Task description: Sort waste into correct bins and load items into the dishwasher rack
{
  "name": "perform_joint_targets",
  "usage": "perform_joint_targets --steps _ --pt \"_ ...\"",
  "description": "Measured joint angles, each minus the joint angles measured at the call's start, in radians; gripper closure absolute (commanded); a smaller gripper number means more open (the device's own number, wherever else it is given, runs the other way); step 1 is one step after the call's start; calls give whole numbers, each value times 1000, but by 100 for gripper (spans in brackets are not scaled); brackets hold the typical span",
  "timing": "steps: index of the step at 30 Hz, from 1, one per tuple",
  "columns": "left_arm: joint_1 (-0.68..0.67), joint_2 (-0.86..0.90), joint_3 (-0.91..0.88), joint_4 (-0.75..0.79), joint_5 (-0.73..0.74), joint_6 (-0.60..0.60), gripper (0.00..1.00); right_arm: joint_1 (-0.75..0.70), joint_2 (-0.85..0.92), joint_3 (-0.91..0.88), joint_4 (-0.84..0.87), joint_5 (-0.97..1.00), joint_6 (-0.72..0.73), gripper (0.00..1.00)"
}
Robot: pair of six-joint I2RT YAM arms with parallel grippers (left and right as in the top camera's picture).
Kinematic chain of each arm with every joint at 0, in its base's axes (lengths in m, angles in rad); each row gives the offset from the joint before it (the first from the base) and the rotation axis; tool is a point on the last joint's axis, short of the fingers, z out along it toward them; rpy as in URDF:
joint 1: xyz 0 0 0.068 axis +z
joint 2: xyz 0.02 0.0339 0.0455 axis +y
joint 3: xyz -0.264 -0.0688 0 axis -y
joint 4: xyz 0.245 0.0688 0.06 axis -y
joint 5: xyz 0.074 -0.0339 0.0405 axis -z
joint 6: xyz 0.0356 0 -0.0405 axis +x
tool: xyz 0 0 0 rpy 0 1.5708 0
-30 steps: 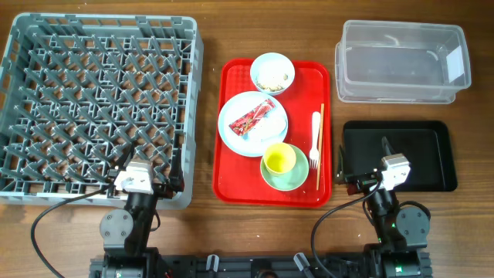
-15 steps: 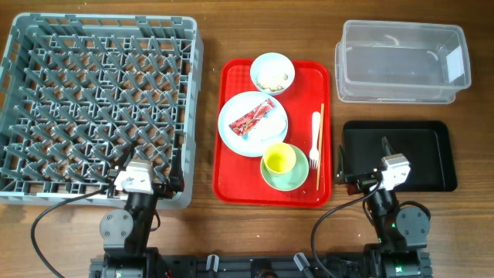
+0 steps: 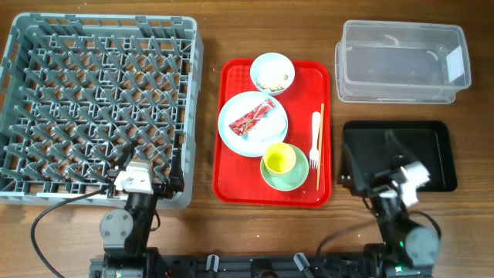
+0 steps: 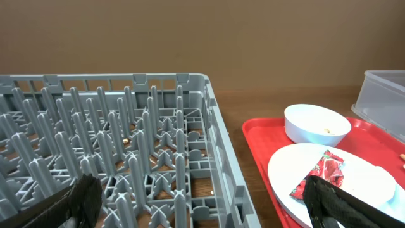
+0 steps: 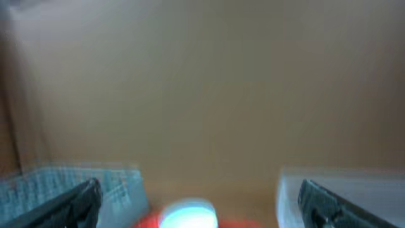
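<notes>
Red snack wrapper (image 3: pixel 255 117): print too small to read; it lies on the pale plate (image 3: pixel 231 112) on the red tray (image 3: pixel 231 179). Left gripper (image 4: pixel 202 197): fingers spread wide, empty, over the dishwasher rack (image 3: pixel 100 100). Right gripper (image 5: pixel 199 201): fingers apart, empty. Its wrist has swung rightward over the black tray (image 3: pixel 434 147) since the earlier frame, and its view is blurred.

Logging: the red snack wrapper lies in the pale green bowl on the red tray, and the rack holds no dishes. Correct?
No. The overhead view shows the snack wrapper on the round plate, not in the green bowl. The plate is on the red tray, and the rack holds no dishes.
</notes>
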State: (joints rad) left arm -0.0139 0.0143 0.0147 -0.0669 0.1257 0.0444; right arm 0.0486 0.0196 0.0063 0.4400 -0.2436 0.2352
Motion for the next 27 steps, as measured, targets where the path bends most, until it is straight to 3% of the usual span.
perform_joint_targets --steps 2,6,11,15,19,21,27 --pt "0 0 0 0 0 0 0 0 -1 2 178 1 18 0" --pt "0 0 0 0 0 0 0 0 0 0 349 36 32 0" --pt "0 0 0 0 0 0 0 0 74 31 362 77 29 0" --pt "0 0 0 0 0 0 0 -2 271 202 309 -6 -47 0" --pt "0 0 -1 1 0 0 0 -4 562 489 112 -140 -138 0" --pt "0 -1 -1 3 0 0 0 -4 708 666 -68 -213 -176 0" --pt "0 0 -2 3 3 0 0 17 1228 1336 -788 -348 -366 0"
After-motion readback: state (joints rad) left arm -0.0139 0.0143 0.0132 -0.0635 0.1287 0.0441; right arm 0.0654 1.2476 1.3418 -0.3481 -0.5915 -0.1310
